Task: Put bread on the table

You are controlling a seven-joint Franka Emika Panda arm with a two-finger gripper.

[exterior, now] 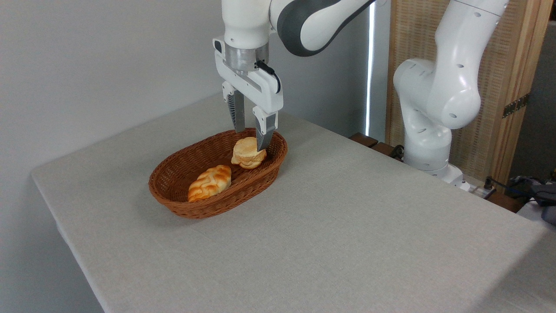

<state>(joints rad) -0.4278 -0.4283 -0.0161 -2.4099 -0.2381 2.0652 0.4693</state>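
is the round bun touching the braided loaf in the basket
Apart. The camera view shows a strip of brown basket weave between the round bun and the braided loaf.

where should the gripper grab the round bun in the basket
Take the bread across its layered sides, coming straight down from above. It sits upright with a flat top in the far end of the basket, whose rim blocks a sideways approach. The gripper already hangs open over it, one finger on each side.
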